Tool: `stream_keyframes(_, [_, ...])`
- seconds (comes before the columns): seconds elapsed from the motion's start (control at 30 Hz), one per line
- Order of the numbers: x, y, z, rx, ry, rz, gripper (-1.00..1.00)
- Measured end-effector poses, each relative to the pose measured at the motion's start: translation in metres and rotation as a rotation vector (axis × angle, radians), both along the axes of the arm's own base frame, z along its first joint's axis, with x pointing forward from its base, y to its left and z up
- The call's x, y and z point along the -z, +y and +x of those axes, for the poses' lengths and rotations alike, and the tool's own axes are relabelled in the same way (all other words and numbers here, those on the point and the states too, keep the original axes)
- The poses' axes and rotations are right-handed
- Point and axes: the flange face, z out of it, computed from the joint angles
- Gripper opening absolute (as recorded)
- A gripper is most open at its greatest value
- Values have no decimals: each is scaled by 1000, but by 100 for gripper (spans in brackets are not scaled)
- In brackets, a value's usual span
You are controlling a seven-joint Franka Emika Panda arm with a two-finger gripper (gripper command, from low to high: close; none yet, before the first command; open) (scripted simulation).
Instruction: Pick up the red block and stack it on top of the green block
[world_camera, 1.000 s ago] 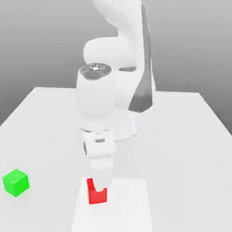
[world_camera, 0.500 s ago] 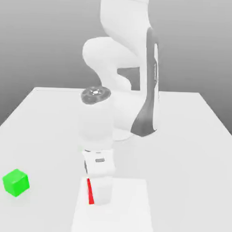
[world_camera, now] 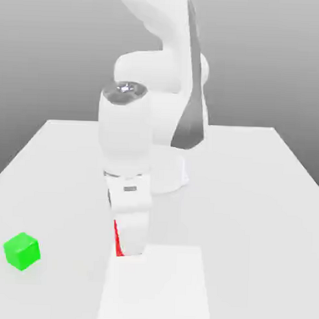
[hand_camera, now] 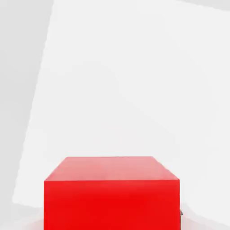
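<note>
- The gripper is clenched on the red block, in the lower part of the exterior view, a little to the exterior view's left of centre. Only a strip of red shows beside the gripper there.
- The green block sits on the counter, at the lower left of the exterior view, well apart from the gripper.
- The red block looks to be held up over the pale sheet, though its clearance is hard to judge. If it is still low, a sideways move could scrape it along the surface or knock the green block out of place.
- A weak or off-centre grip could let the red block turn or slip on the way across.
- The green block appears turned relative to the red one; if the gripper does not match that angle, the stack may end up skewed.
- Letting go too high, or off to one side, could make the red block bounce or topple off.
</note>
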Motion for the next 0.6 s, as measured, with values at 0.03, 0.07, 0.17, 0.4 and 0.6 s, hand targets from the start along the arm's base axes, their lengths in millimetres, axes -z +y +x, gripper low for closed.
stream_keyframes(0.03, [-4,-30,-4,95,1,0,-100])
stream_keyframes(0.07, [-8,-58,-9,184,1,0,-100])
stream_keyframes(0.17, [-22,-136,-34,437,-4,-1,-100])
stream_keyframes(0.4, [11,-149,-31,475,-12,-6,-100])
stream_keyframes(0.6, [35,-148,-34,478,-7,-2,100])
